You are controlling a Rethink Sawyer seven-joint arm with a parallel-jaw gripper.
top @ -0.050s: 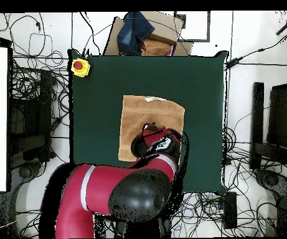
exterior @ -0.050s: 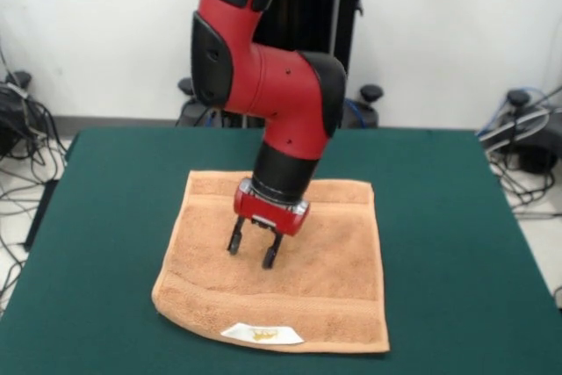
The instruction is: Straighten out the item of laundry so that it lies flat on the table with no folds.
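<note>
The towel [exterior @ -0.050s: 277, 265] lies spread near the middle of the green counter [exterior @ -0.050s: 448, 217], and the rest is placed from it. At its near edge sits the white label [exterior @ -0.050s: 262, 334]; the near-left corner beside that label looks slightly thick and rounded, perhaps a small fold or just the hem. Farther in, over the towel's middle, the hand [exterior @ -0.050s: 253, 250] hangs with its two fingers apart and empty, tips close to the cloth; contact cannot be told. So the doubtful corner lies nearer than the hand and toward the label side. Beyond the hand, the far border band looks flat and straight.
</note>
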